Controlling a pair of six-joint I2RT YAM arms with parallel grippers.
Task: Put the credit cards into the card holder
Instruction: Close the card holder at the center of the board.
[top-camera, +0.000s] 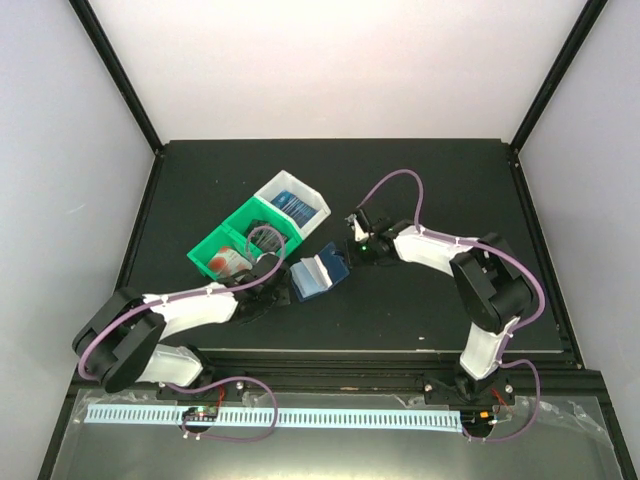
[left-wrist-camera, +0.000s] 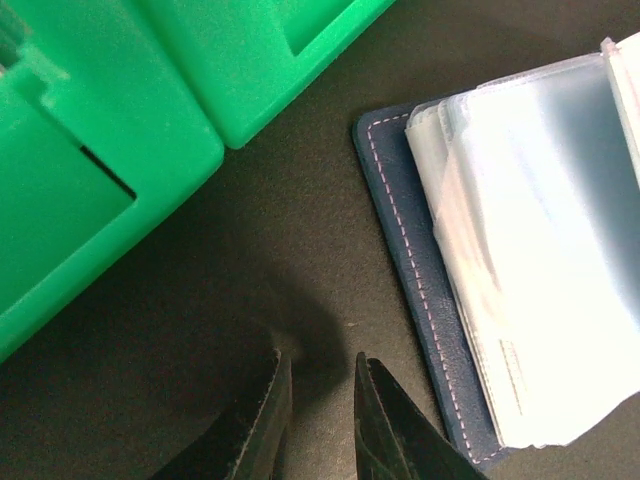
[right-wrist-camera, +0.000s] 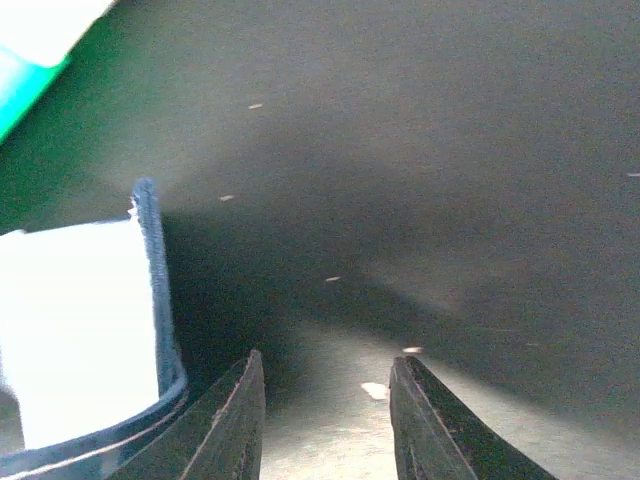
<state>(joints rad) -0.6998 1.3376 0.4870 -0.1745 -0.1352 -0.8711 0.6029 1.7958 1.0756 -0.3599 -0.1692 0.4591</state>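
The card holder (top-camera: 318, 272) lies open on the black mat, dark blue outside with pale clear sleeves inside. In the left wrist view its stitched blue edge (left-wrist-camera: 400, 230) is to the right of my left gripper (left-wrist-camera: 322, 355), whose jaws stand slightly apart over bare mat with nothing between them. My left gripper (top-camera: 274, 288) sits just left of the holder. My right gripper (top-camera: 352, 240) hovers at the holder's right side, open and empty (right-wrist-camera: 328, 357), with the holder's edge (right-wrist-camera: 150, 260) beside its left finger. Blue credit cards (top-camera: 298, 207) and red-and-white credit cards (top-camera: 230, 262) lie in the bin.
A green-and-white three-compartment bin (top-camera: 262, 215) stands behind and to the left of the holder, close to the left gripper (left-wrist-camera: 100, 150); a corner of it shows in the right wrist view (right-wrist-camera: 20, 70). Black frame posts and pale walls enclose the mat.
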